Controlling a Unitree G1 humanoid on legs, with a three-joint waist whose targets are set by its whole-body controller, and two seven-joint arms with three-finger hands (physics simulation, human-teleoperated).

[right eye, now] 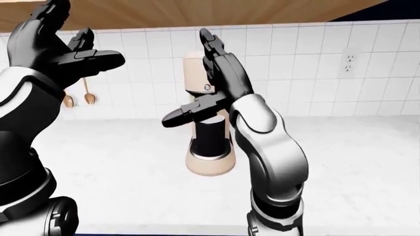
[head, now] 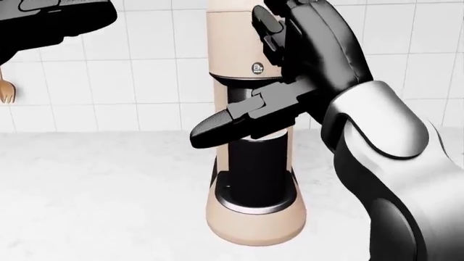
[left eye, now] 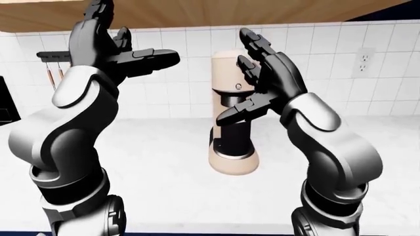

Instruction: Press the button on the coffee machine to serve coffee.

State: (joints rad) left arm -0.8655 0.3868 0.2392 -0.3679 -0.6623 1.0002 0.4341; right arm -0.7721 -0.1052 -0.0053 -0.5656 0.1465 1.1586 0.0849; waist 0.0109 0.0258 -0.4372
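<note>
The beige coffee machine stands on the white counter against the tiled wall, with a dark cylinder on its base. Its small round button is on the upper body. My right hand is open in front of the machine's upper right. Its fingers point up just right of the button and its thumb reaches left across the machine. I cannot tell if a finger touches the button. My left hand is open and empty, raised at the upper left, away from the machine.
A utensil rail with hanging spoons is on the wall at left. A wall outlet is at right. A wooden cabinet runs along the top. A dark appliance is at the left edge. The white counter spreads around the machine.
</note>
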